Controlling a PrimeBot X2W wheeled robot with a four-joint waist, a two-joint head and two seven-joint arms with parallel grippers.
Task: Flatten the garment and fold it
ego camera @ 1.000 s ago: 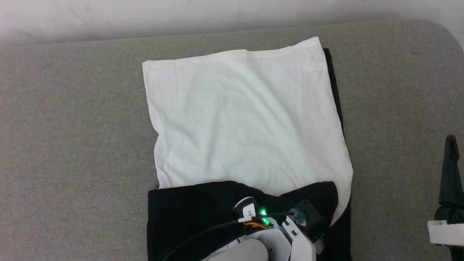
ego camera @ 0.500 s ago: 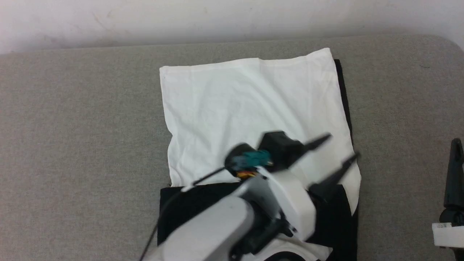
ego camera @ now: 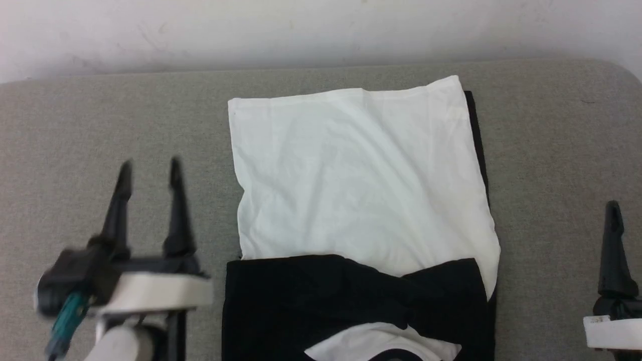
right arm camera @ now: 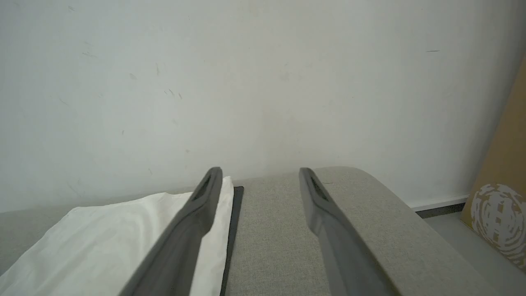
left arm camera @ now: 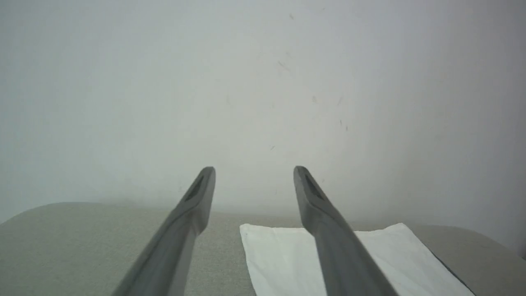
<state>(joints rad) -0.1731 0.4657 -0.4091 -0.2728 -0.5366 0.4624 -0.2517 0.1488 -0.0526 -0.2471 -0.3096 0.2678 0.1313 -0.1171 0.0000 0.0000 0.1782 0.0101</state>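
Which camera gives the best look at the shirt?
The head view: looking down, it shows nearly all the garment, white body with black sleeves folded across. Each wrist view catches a low, slanted slice of the white cloth.

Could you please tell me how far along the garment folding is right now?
Done: the garment lies flat on the grey surface, its black sleeves folded across the near end. In hand: nothing; the left gripper and right gripper are open, one at each side of it. Left: it is not yet folded end to end, so at least one fold probably remains.
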